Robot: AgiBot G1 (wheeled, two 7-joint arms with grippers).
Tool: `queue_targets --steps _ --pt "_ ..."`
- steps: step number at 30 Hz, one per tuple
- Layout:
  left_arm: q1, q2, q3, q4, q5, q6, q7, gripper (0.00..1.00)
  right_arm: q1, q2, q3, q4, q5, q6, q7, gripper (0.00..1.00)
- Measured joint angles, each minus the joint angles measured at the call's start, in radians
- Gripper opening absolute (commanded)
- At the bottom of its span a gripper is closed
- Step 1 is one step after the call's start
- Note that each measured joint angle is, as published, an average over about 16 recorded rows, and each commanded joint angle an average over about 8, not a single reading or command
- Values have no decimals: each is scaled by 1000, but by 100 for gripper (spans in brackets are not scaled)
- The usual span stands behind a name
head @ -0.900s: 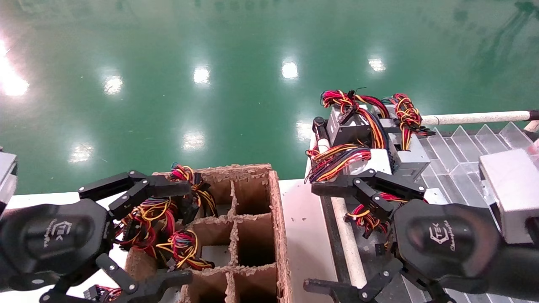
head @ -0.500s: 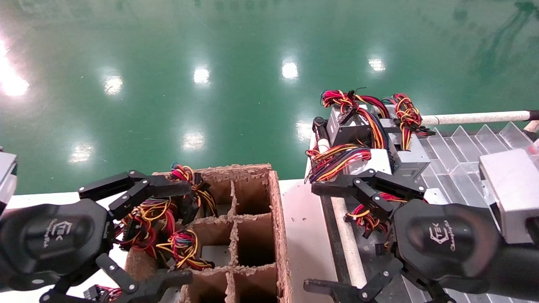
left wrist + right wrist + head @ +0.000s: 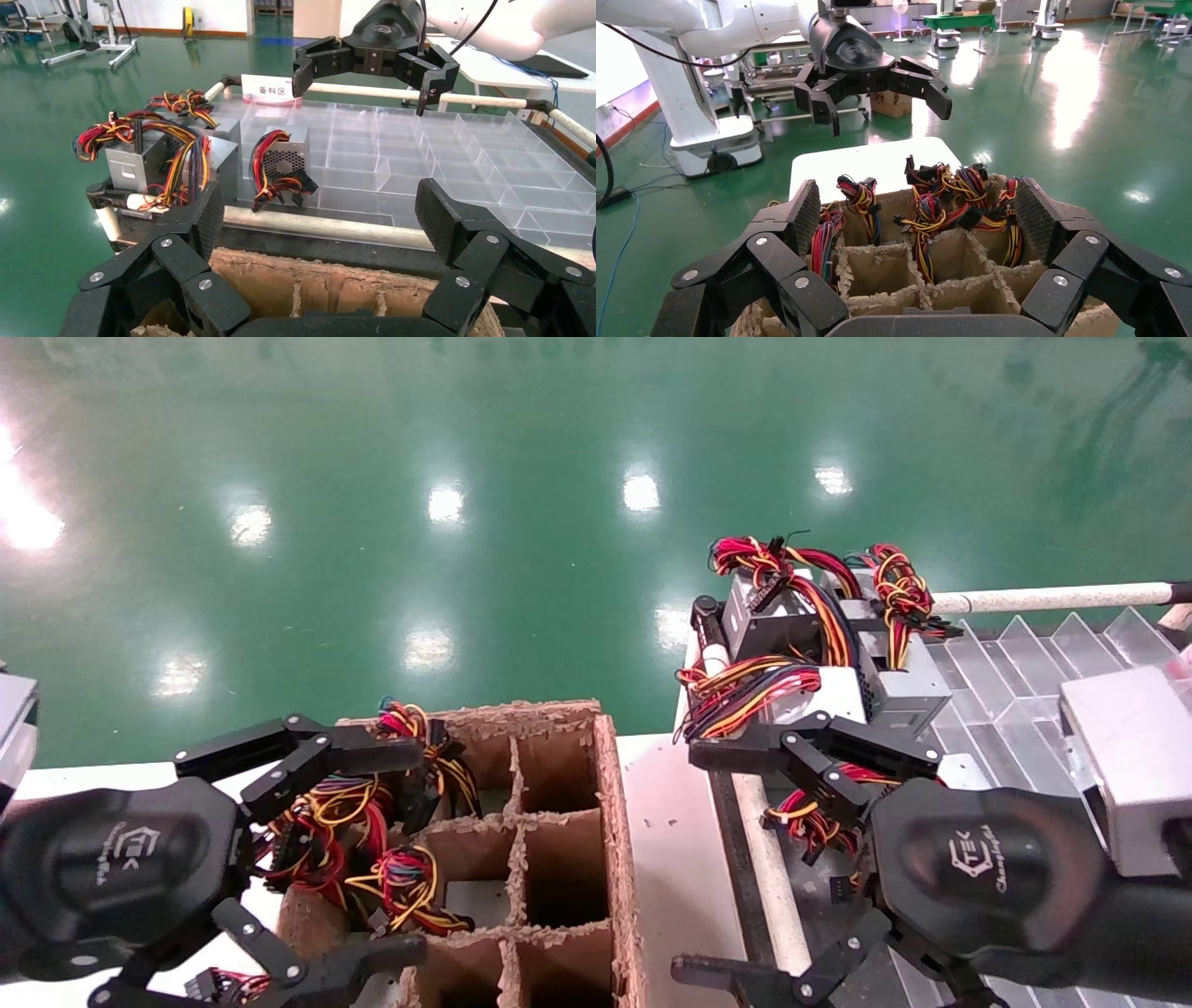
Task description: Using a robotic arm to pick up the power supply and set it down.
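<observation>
Floor (image 3: 466, 430): glossy green, white light spots. Cardboard box (image 3: 615, 822): raw brown, fuzzy-edged dividers. Power supply (image 3: 289, 156): light silver, perforated mesh face; wires red, yellow, orange, black. Neighbouring boxes (image 3: 773, 617): darker grey. Tray (image 3: 436, 154): clear plastic grid. Left tool (image 3: 307, 859), right tool (image 3: 773, 859): black, white logo. Tabletop (image 3: 666, 840): white.

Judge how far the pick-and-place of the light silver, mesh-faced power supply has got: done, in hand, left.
Done: nothing yet. The light silver mesh-faced power supply with loose coloured wires sits in the clear plastic compartment tray.
In hand: nothing. The right gripper hovers open above it, and the left gripper hovers open over the brown cardboard divider box.
Left: grip, lift, set down.
</observation>
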Motion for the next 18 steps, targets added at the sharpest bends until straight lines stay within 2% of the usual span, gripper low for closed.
queue_targets --steps 10,18 --pt "0 0 0 0 0 0 0 0 -1 -20 -9 -44 12 -22 -5 100" --pt "0 0 0 0 0 0 0 0 28 -90 -53 -124 -29 -33 -19 100"
